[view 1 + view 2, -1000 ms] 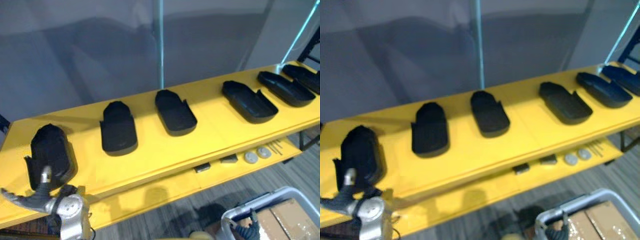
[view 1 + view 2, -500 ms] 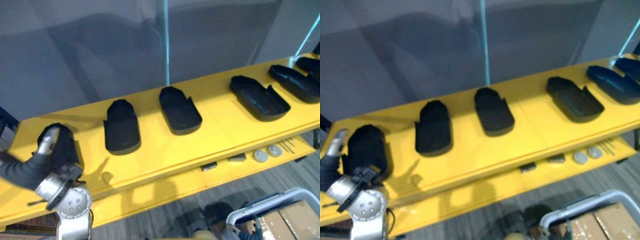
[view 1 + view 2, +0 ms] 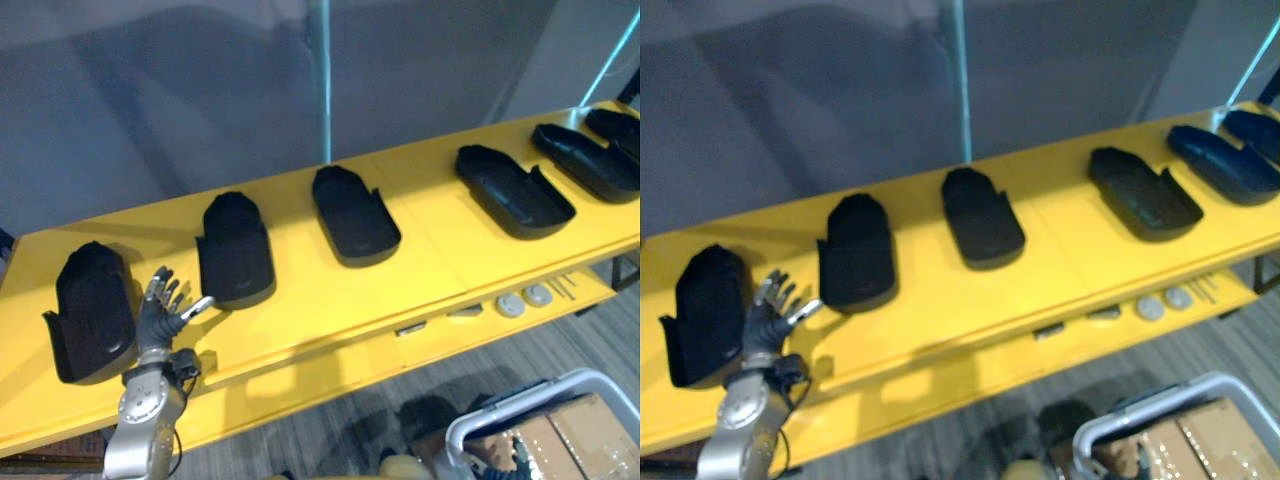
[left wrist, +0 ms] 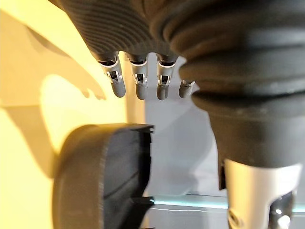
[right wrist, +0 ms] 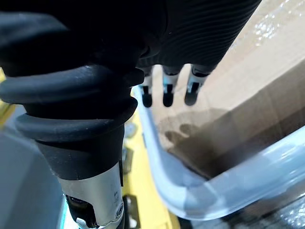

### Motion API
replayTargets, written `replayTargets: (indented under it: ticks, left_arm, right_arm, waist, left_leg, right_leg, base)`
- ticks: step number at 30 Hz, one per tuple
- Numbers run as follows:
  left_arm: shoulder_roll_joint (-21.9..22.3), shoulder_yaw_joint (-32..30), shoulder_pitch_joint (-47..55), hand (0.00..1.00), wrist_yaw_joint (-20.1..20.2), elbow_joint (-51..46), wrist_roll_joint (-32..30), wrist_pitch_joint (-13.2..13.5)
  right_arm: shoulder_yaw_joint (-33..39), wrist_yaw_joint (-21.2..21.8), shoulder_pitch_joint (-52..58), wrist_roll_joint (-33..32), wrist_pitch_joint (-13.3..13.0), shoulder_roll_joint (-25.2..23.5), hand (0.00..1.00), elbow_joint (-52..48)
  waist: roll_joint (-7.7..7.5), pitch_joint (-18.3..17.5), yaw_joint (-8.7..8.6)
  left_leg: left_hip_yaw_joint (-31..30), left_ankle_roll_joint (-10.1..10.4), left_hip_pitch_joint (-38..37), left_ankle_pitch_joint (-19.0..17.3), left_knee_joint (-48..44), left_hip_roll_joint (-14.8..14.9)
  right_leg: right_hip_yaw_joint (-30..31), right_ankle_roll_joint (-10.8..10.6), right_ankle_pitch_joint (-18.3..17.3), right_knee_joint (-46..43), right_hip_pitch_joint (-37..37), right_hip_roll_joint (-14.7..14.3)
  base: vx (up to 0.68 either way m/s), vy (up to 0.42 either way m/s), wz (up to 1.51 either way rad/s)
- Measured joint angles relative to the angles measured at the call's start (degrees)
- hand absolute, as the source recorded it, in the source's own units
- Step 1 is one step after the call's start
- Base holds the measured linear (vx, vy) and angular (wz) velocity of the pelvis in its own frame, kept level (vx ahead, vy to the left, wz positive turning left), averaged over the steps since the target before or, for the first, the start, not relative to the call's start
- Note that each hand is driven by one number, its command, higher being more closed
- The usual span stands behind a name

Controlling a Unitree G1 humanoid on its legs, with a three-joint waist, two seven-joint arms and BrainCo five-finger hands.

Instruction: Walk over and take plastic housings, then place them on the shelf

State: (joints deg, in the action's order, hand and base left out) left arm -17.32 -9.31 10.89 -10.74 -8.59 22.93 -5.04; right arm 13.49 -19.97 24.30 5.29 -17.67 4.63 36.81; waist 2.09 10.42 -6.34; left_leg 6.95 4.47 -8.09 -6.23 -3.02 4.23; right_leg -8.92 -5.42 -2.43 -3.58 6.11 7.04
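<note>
Six black plastic housings [image 3: 355, 215] are lying in a row on the yellow shelf [image 3: 430, 275]. I am hovering my left hand [image 3: 158, 312], spread and empty, between the two leftmost. My right hand [image 5: 167, 93] is hanging relaxed and empty over a brown cardboard box [image 5: 257, 81], so I judge another fetch is coming.

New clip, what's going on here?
The robot stands at a yellow shelf with black plastic housings lying in a row on it. Its left hand is open and empty between the leftmost housing and the second housing. The right hand hangs open beside a cardboard box in a grey-railed cart.
</note>
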Motion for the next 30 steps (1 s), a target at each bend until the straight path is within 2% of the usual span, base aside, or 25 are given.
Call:
replayTargets:
  ticks: [2,6,13,17,20,27,30]
  left_arm:
    - [0.0,-1.5,0.0,0.0,-0.6,1.6,1.3,-0.9]
    - [0.1,-2.9,0.0,0.0,-3.1,3.1,1.2,-1.0]
    - [0.7,-3.5,-0.6,0.0,-10.1,4.3,0.7,-1.4]
    - [2.8,-4.3,-1.0,0.0,-13.4,4.8,0.7,-2.1]
    - [3.3,-4.4,-1.4,0.0,-14.6,5.9,0.7,-2.8]
    - [4.6,-5.7,-1.9,0.0,-16.8,6.4,0.7,-2.7]
    - [4.6,-5.7,-1.9,0.0,-17.0,6.5,0.6,-1.3]
  right_arm:
    - [0.0,0.0,-0.1,0.0,0.1,0.0,0.0,0.0]
    - [0.0,0.0,-0.2,0.0,0.2,0.0,0.0,0.0]
    - [0.0,0.0,-0.4,0.0,0.5,0.0,0.0,0.0]
    - [-0.1,-0.1,-0.5,0.0,0.5,-0.1,0.0,0.0]
    - [-0.2,-0.1,-0.5,0.0,0.5,-0.1,0.0,0.0]
    - [-0.2,-0.1,-0.5,0.0,0.6,-0.1,0.0,0.0]
    - [-0.2,-0.1,-0.4,0.0,0.6,-0.1,0.0,0.0]
  waist:
    - [0.42,-0.3,0.03]
    - [0.54,-0.3,0.15]
    - [0.49,-0.3,0.62]
    - [0.33,-0.2,0.85]
    - [0.16,-0.1,0.85]
    - [0.04,0.0,0.81]
    - [-0.04,0.0,0.81]
  left_leg:
    - [0.0,0.0,0.0,0.0,-0.2,0.0]
    - [-0.1,0.0,0.1,0.0,-0.5,0.1]
    - [-0.1,0.0,0.2,0.0,-0.5,0.0]
    - [-0.2,0.0,0.2,0.0,-0.5,-0.1]
    - [-0.2,0.0,0.3,0.0,-0.5,0.0]
    - [-0.2,0.0,0.2,0.0,-0.5,-0.1]
    - [-0.2,0.0,0.2,0.0,-0.5,-0.1]
  right_leg:
    - [0.0,0.0,0.1,0.0,0.0,-0.1]
    - [-0.2,0.0,0.2,0.0,0.0,-0.1]
    - [-0.2,-0.2,0.4,0.2,0.0,0.0]
    - [-0.3,-0.2,0.4,0.3,0.0,0.0]
    - [-0.3,-0.2,0.4,0.3,0.0,0.0]
    - [-0.3,-0.2,0.4,0.3,0.0,0.1]
    - [-0.3,-0.2,0.4,0.3,0.0,0.0]
  base:
    - [-0.02,-0.004,0.0]
    - [-0.01,-0.003,0.0]
    - [0.0,0.0,0.0]
    - [0.0,0.0,0.0]
    - [0.0,0.0,0.0]
    - [0.0,0.0,0.0]
    - [0.0,0.0,0.0]
